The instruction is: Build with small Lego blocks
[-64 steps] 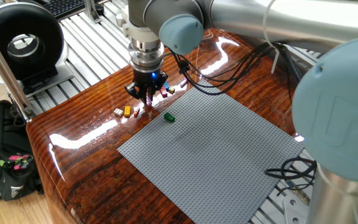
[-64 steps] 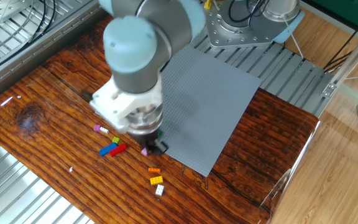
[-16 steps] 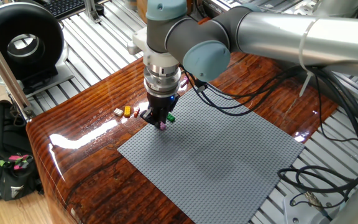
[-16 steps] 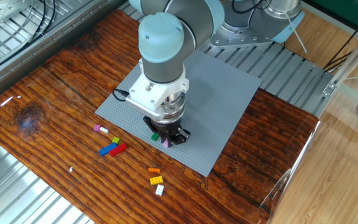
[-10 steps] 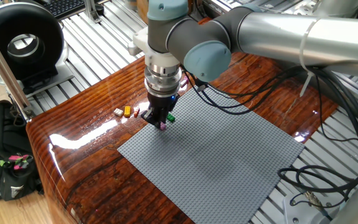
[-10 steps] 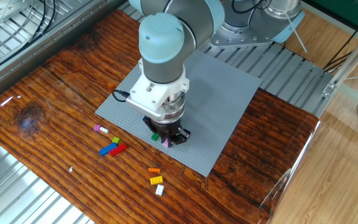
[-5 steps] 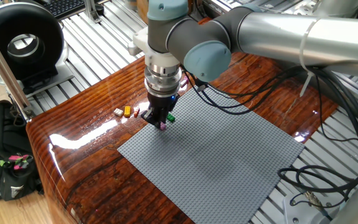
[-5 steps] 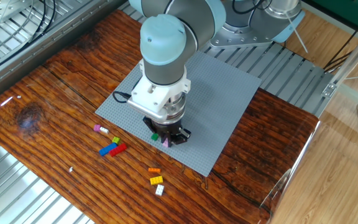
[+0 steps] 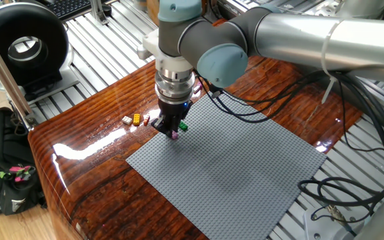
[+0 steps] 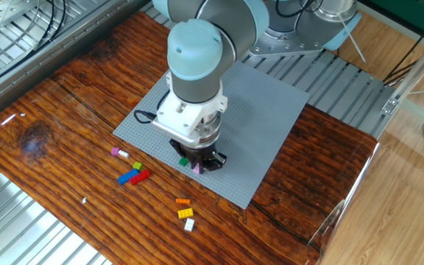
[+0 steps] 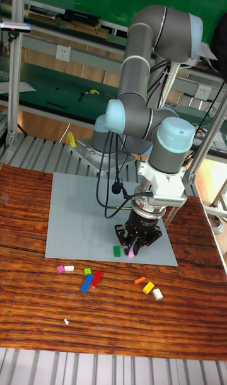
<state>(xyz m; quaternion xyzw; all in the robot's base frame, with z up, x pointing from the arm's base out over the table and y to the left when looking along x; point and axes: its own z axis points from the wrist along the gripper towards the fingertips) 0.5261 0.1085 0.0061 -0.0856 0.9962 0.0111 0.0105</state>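
Pressing low over the near edge of the grey baseplate [image 11: 82, 215], the arm's pincer [image 11: 133, 247] is gripping a pink brick [image 11: 130, 253] between its fingertips, the brick's underside appearing to be touching the studs, though the views are too coarse to say whether it is seated. A green brick [image 11: 116, 251] is sitting on the plate just beside it. The remaining small Lego blocks are lying loose on the wooden counter [image 10: 57, 118] off the plate's edge: a pink and white pair [image 10: 118, 153], a cluster of green, blue and red pieces [image 10: 135, 174], and farther along an orange brick [image 10: 182, 201], a yellow brick [image 10: 187, 213] and a white brick [image 10: 189, 225]. In the three fixed views the pincer [image 9: 172, 129] is standing upright with the pink brick [image 9: 175, 135] showing at its tip.

The placing step looks to be in hand, with the build barely begun. The next move likely calls for a straight downward push to lock the brick, then parting the fingers and lifting clear without dragging it or nudging its green neighbour.
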